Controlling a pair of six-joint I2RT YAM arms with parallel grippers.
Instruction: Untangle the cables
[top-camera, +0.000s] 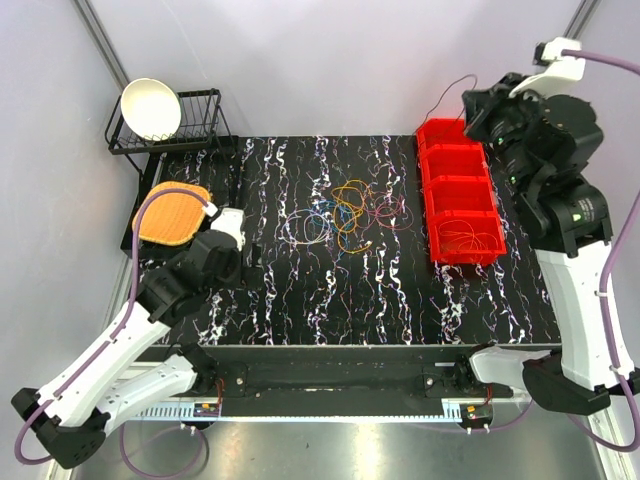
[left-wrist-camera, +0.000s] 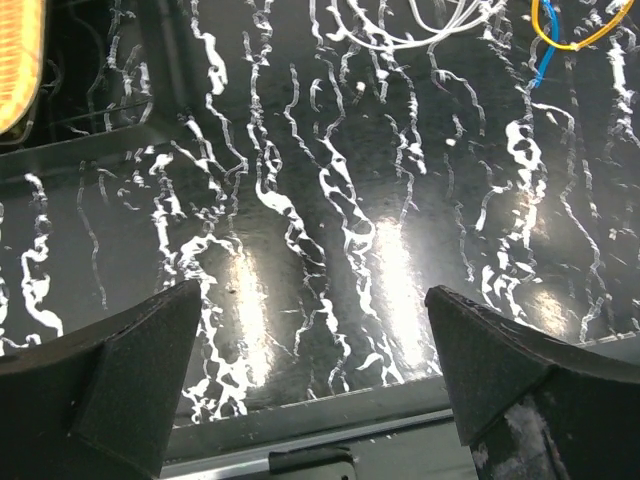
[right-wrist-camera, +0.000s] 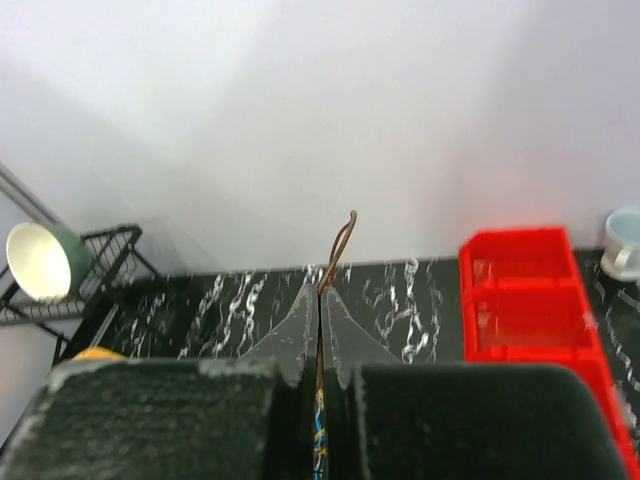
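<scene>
Overhead view and both wrist views share the marbled table (top-camera: 300, 300).

Left hand (left-wrist-camera: 315, 345) wide, right hand (right-wrist-camera: 320, 318) pinched.

Layout: the cables (top-camera: 345, 215) lie heaped mid-table (top-camera: 300, 310), ahead and to the right of my left gripper (left-wrist-camera: 310, 300), which sits low over bare table near the left edge, apart from them. A row of bins (top-camera: 455, 160) runs front to back just right of the heap, with wires in the nearest bin (top-camera: 468, 238); my right gripper (right-wrist-camera: 320, 295) is raised above the row's far end, a lone cable (right-wrist-camera: 340, 245) between its fingers. At the back-left corner stands a rack (top-camera: 200, 130) with a bowl (top-camera: 150, 108) in it, and a round mat (top-camera: 175, 212) lies just before it.
</scene>
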